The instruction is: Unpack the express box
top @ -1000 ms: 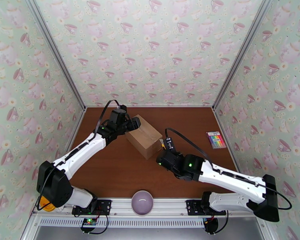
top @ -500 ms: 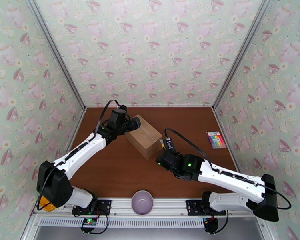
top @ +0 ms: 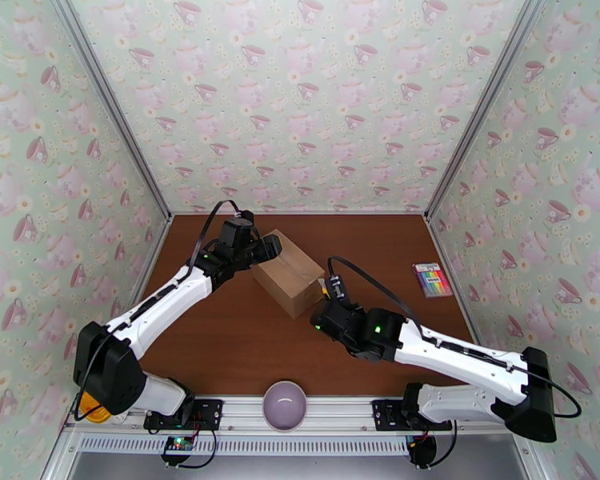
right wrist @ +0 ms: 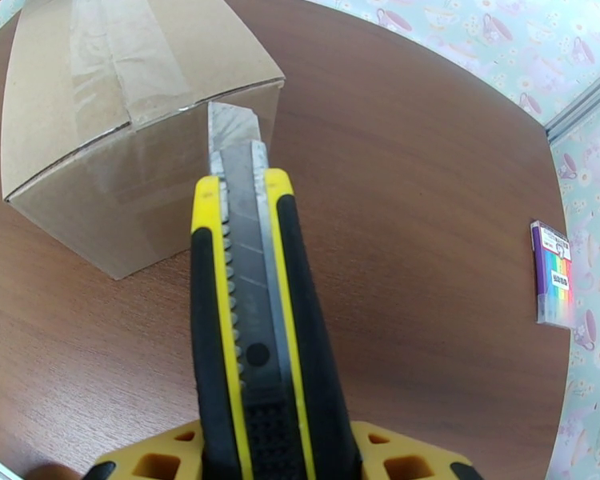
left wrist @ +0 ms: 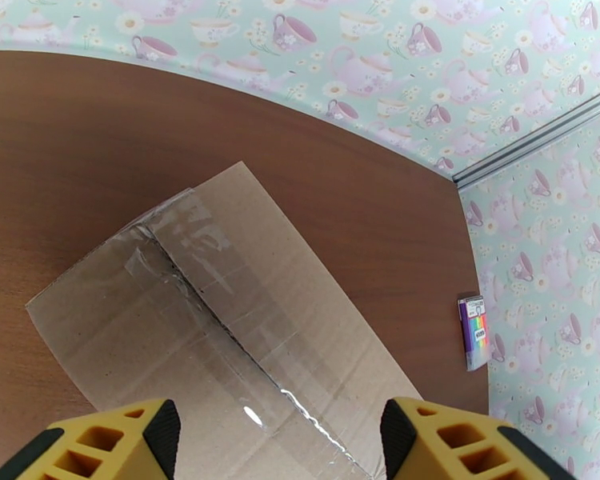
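Box was taped shut, contents unseen. Above it, left gripper fingers stood wide; right gripper clamped a knife, blade at box edge.

One express box, one knife, one coloured pack, one bowl

White arms, black joints, yellow fingers
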Available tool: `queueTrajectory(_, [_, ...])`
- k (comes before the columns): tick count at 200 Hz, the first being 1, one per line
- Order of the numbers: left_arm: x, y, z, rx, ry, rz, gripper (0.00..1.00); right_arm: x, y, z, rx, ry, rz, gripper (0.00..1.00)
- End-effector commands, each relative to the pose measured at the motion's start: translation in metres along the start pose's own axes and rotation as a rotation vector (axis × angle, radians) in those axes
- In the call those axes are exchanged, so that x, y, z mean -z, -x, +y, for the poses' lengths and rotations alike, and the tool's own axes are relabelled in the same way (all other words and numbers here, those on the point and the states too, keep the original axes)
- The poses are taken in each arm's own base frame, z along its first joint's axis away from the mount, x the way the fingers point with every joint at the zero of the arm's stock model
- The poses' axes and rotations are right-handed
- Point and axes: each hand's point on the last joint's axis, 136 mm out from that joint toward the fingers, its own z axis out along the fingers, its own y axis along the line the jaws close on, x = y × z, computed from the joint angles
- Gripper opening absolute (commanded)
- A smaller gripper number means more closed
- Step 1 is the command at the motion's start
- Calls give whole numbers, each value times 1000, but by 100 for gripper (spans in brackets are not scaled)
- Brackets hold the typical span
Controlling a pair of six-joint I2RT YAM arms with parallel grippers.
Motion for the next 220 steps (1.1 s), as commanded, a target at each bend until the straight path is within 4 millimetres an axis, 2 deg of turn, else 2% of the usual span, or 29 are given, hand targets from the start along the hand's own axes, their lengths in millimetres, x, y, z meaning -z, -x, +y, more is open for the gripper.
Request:
queueTrajectory(1, [-1,5,-11,-6,-30,3,72,1,8,-1,9,-18,-33,0])
queueTrajectory(100, [0,3,-11,-7,-32,6,72,-3,10,3,29,-32,-28,0])
queueTrajectory(186, [-13,-6,-16,-7,-43,43,72,-3,18,8,42,-20,-51,0])
queueTrajectory(220, [-8,8,-19,-39,-25,17,72,-4,18,8,47,-22,-49,0])
